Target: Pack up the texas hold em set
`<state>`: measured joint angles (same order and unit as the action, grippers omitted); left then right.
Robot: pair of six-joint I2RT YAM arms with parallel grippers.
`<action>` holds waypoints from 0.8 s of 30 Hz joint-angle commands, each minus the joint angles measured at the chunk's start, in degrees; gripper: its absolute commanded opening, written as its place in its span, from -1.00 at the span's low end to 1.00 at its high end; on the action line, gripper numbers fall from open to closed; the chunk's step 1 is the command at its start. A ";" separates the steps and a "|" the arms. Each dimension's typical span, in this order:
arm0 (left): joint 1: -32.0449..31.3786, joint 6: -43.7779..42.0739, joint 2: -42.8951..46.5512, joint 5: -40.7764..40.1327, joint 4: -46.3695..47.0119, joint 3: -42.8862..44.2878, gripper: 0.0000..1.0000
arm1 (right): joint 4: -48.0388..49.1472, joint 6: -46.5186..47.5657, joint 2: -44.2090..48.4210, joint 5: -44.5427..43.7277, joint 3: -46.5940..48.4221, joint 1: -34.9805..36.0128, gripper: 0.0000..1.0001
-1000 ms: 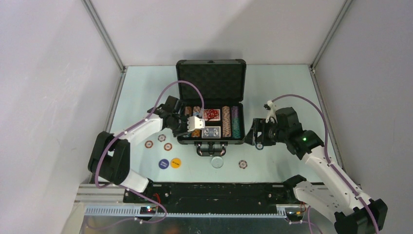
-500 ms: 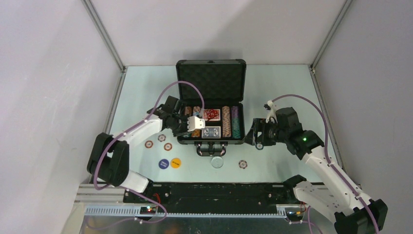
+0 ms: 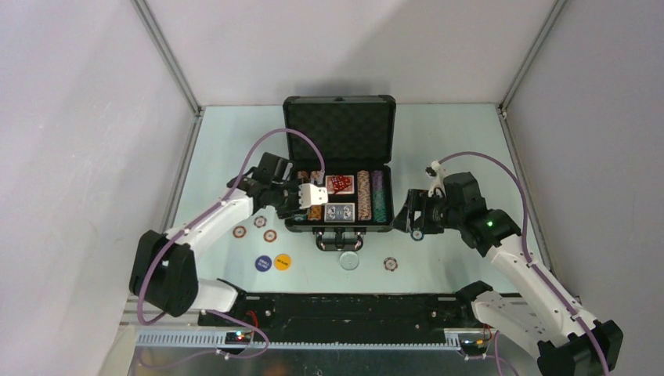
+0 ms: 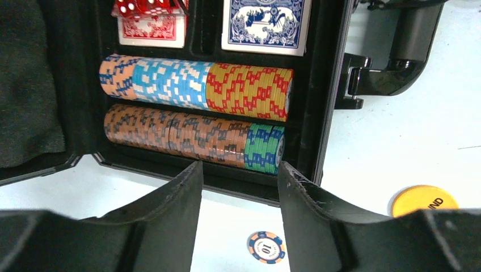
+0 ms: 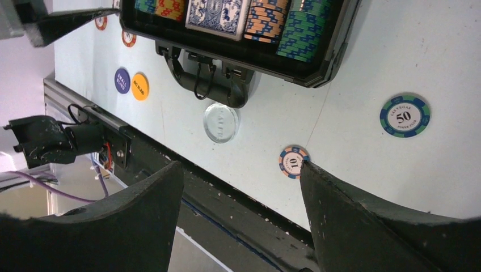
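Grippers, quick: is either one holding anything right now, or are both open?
Left gripper: open, holding nothing.
Right gripper: open wide, holding nothing.

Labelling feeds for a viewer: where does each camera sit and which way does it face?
Top: above and behind the bases, looking down on table, open case, both arms.
Left wrist: on the left arm, looking past its fingers into the chip rows.
Right wrist: on the right arm, looking past its fingers at the case's handle.
Shared: both wrist views show the blue card deck.
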<state>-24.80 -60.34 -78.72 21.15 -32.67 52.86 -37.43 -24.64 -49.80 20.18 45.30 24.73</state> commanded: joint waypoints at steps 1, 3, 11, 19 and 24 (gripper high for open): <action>-1.49 3.83 4.22 0.39 0.68 1.17 0.16 | 0.24 -4.14 0.55 -5.29 -0.12 -1.30 0.58; -2.01 10.12 5.32 -0.67 1.36 3.23 0.31 | -2.24 -6.97 -0.66 -8.56 -0.12 -4.15 0.58; -7.85 32.21 11.38 -13.19 6.40 6.62 0.99 | -6.07 -11.00 -9.50 -18.03 -0.31 -11.42 0.60; -8.62 58.69 14.73 -27.42 6.78 12.66 0.99 | -2.71 -12.31 -17.65 -23.61 -0.39 -9.24 0.58; -8.67 64.73 18.88 -25.96 6.75 10.89 0.99 | -0.34 -13.34 -23.51 -26.07 -0.34 -6.60 0.54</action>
<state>-33.36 -5.56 -63.59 -2.83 -26.83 63.70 -40.84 -36.34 -69.82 -1.74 44.95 16.16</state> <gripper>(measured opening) 0.996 0.774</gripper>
